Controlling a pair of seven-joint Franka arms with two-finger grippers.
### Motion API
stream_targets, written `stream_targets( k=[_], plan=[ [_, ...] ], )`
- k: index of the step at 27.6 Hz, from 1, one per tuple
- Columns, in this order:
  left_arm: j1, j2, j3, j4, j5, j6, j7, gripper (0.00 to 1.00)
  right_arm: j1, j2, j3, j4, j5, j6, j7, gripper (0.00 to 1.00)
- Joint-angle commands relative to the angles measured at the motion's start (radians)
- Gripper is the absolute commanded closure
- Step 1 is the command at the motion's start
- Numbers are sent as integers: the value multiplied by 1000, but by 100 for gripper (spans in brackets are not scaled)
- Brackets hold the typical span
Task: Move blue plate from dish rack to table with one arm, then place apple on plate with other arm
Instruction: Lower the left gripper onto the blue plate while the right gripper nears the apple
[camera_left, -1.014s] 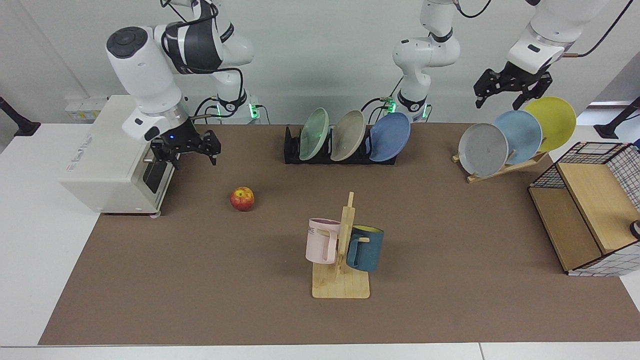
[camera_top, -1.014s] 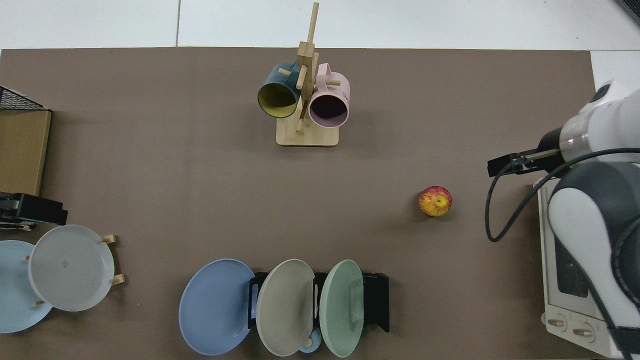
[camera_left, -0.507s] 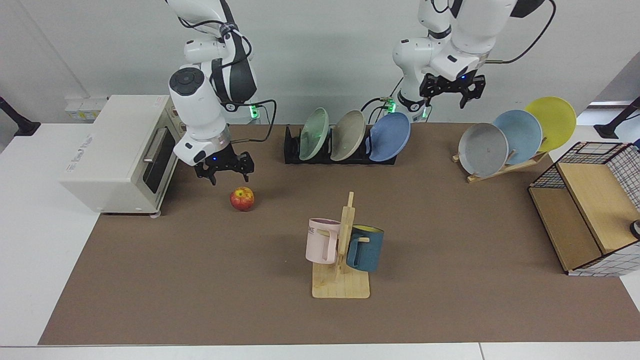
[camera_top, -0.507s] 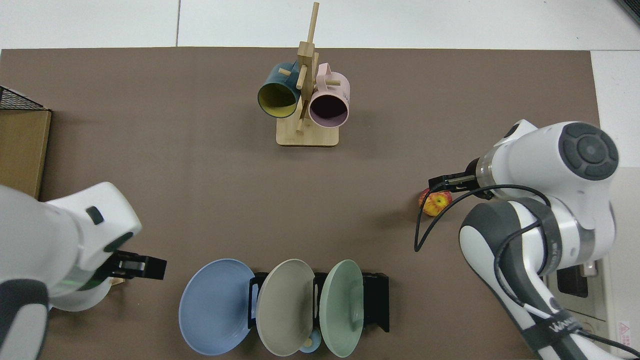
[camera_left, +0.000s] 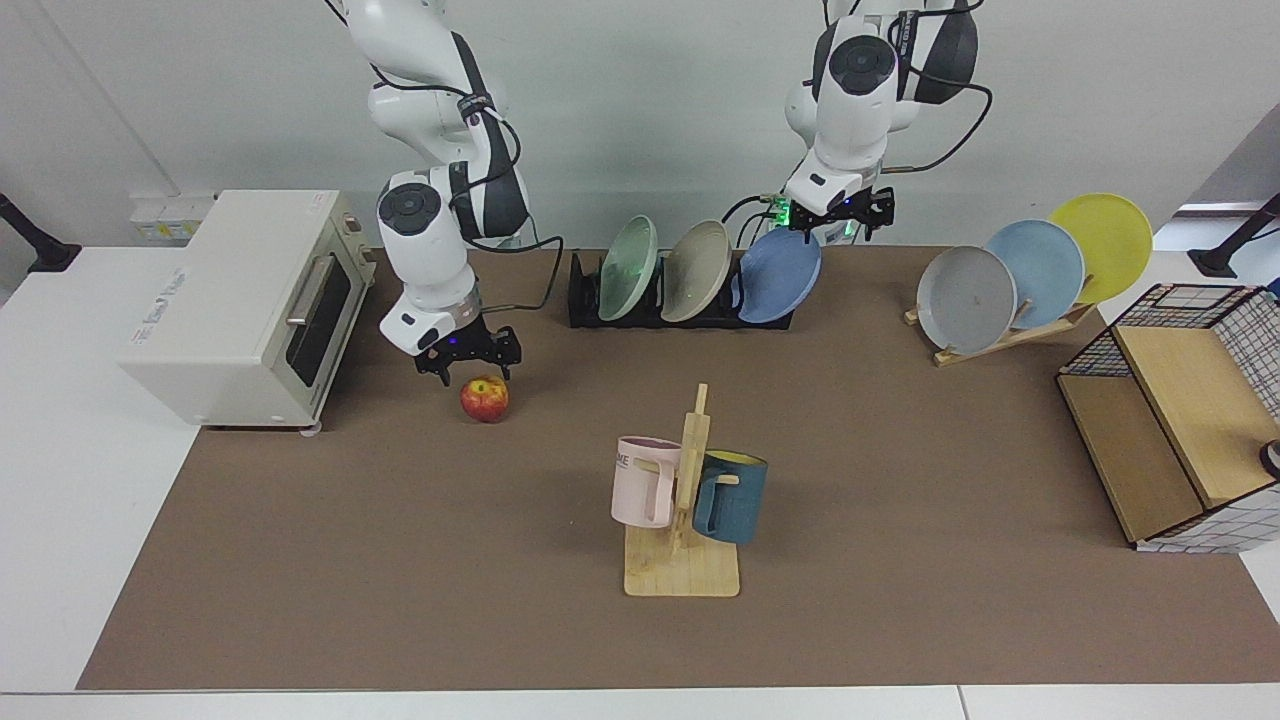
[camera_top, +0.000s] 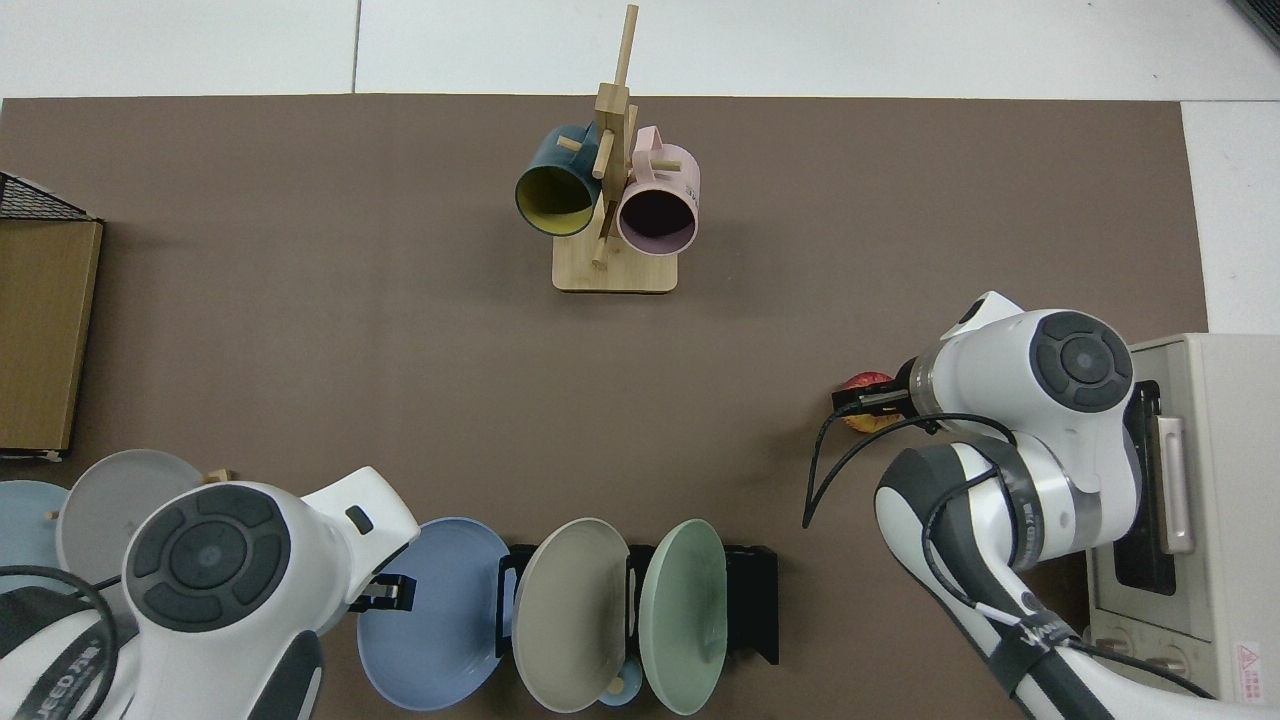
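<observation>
- Facing view: I see the round, matte periwinkle-blue plate (camera_left: 780, 275) standing on edge in the end slot of the low black slotted dish rack (camera_left: 680, 300), beside a beige plate (camera_left: 697, 270) and a pale green plate (camera_left: 628, 268).
- The left gripper (camera_left: 838, 212) hovers just above the blue plate's upper rim, fingers spread wide and empty. My worry is a shallow pinch on that thin rim: the plate could swing or slip as I lift it.
- If I pull it sideways and not up, it may catch a divider and drag the rack or knock the beige plate.
- The small red apple with yellow patches (camera_left: 485, 398) sits on the brown matte table (camera_left: 400, 560). The right gripper (camera_left: 468, 358) hangs right over it, fingers parted, holding nothing. Closing off-centre could squirt the round fruit away toward the white toaster oven (camera_left: 240, 300).
- Grabbing the apple now is in order, though no plate lies on the table yet.
- Top view: the left arm's housing covers the blue plate's (camera_top: 435, 610) outer side, so I cannot judge finger alignment on the rim here.
- The right gripper (camera_top: 862, 400) overlaps the apple (camera_top: 868, 385), leaving only a sliver showing; I cannot tell whether it is centred.
- The wooden mug stand (camera_top: 613, 200), with its teal and pink mugs, stands well apart, yet a wide swing with the plate could reach it.
</observation>
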Motion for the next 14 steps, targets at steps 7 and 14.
stream_targets(
  k=[7, 14],
  plan=[
    [-1, -43, -40, -139, -23, 71, -45, 11, 5, 111, -3, -28, -24, 138, 55, 0],
    [-16, -43, -42, -142, -83, 58, -40, 54, 7, 129, -4, -33, -26, 154, 52, 70]
  ],
)
